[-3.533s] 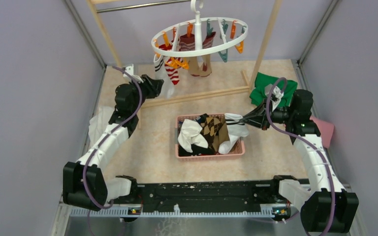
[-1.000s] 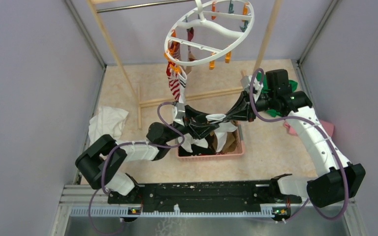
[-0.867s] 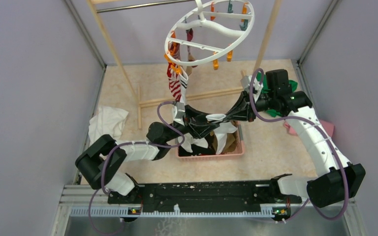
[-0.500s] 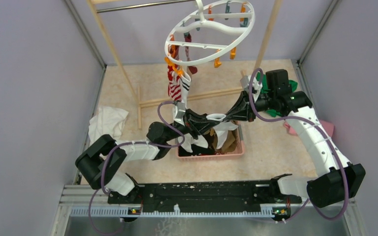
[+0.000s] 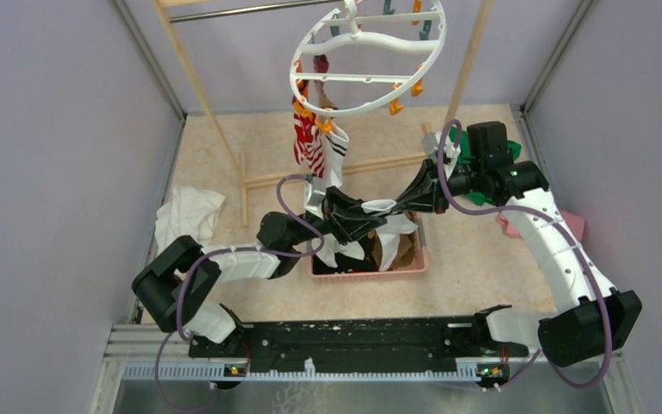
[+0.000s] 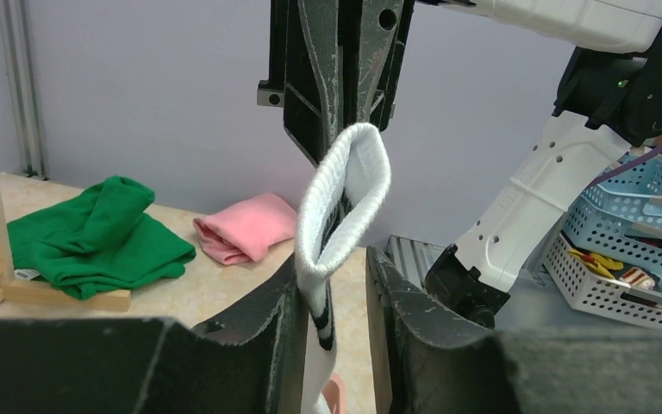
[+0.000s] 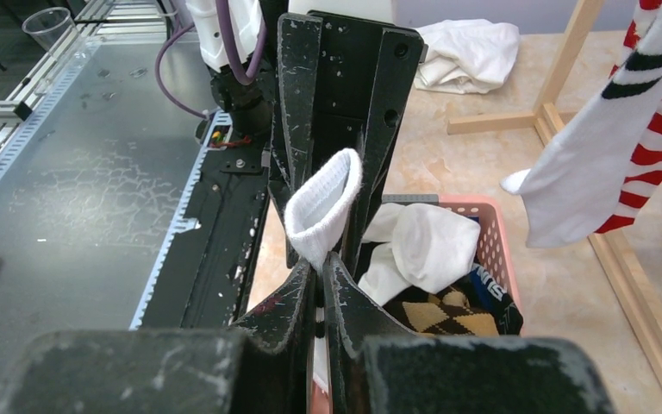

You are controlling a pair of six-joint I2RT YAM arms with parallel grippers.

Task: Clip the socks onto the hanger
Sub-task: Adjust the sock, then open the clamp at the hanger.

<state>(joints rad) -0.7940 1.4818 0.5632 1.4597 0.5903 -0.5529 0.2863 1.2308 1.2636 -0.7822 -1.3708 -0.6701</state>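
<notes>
A white sock with black bands (image 5: 383, 208) hangs over the pink basket (image 5: 371, 272) between both grippers. My right gripper (image 7: 321, 267) is shut on its cuff (image 7: 323, 205). My left gripper (image 6: 334, 263) stands open around the same cuff (image 6: 345, 194); the sock touches the left finger, with a gap to the other. The white ring hanger (image 5: 366, 59) is tilted above, its orange and teal pegs holding a red-and-white striped sock (image 5: 309, 142) and others. A brown argyle sock (image 7: 444, 315) and white socks lie in the basket.
The wooden rack's base bar (image 5: 345, 170) runs behind the basket, its posts rising on both sides. A white cloth (image 5: 188, 214) lies at the left; a green cloth (image 6: 86, 237) and a pink cloth (image 6: 246, 237) lie at the right. Pale lavender walls enclose the table.
Since 3.5 s ago the left arm left the hanger and came to the sock that the right gripper lifted. In the last second the hanger has swung and tilted; both arms barely moved.
</notes>
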